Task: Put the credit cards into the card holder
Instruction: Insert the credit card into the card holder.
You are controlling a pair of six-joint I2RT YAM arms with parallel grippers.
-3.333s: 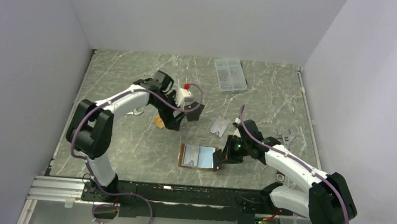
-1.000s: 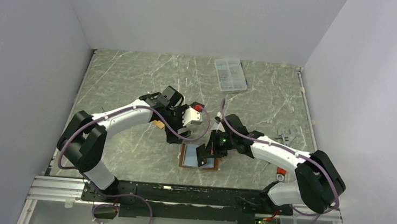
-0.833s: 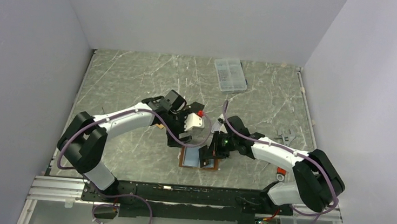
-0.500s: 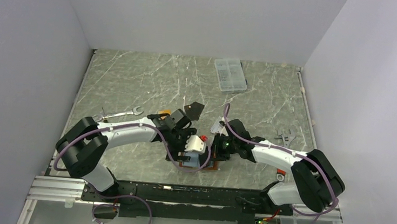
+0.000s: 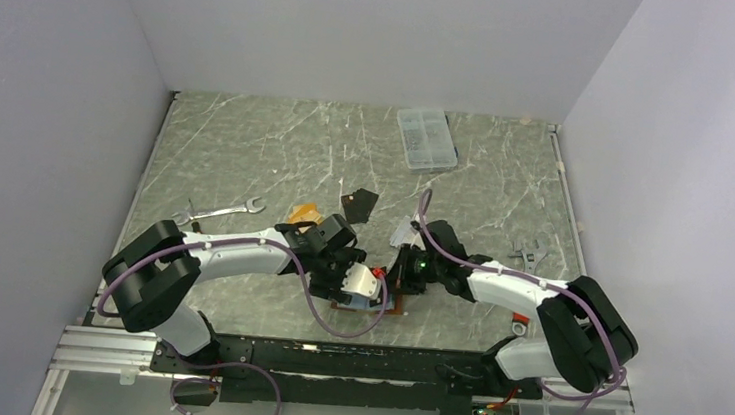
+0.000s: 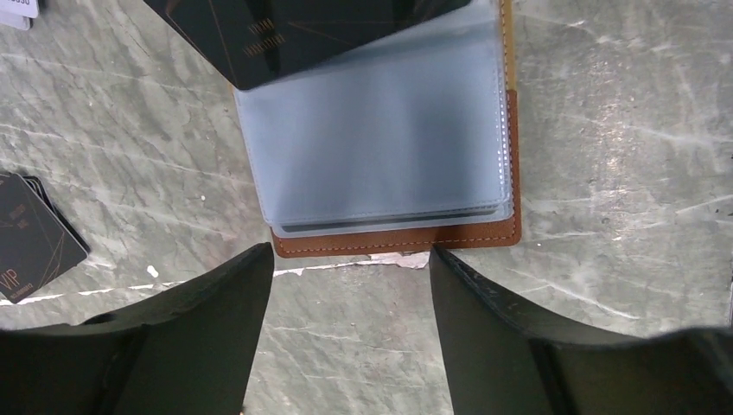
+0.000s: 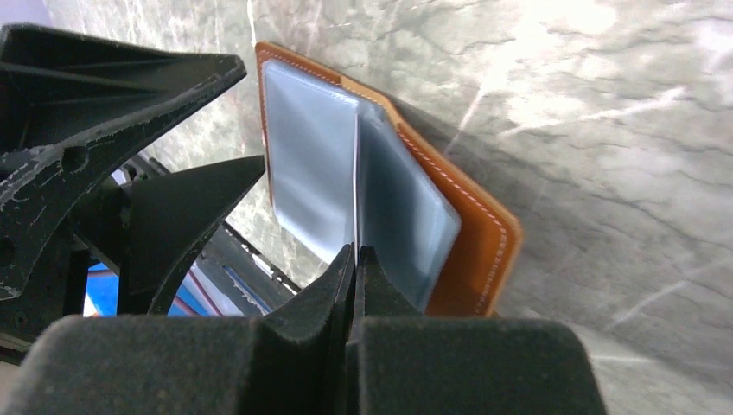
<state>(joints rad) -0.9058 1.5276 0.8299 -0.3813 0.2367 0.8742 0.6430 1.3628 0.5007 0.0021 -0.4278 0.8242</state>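
**Card holder [image 6: 398, 240] dead ahead of my left gripper [image 6: 350, 252]**

That gripper stood open and empty, the holder's stitched short edge lying crosswise just beyond its fingertips on the worktop [image 6: 605, 173]. A black card [image 6: 302, 26] overlapped the far side. My right gripper [image 7: 356, 251] was pinched shut on that black card.

Grey marble table [image 5: 249, 137], pale walls [image 5: 359, 26]

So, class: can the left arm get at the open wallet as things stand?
Probably yes: the left gripper hangs open right over the wallet, nothing between; the right gripper only pinches a black card.
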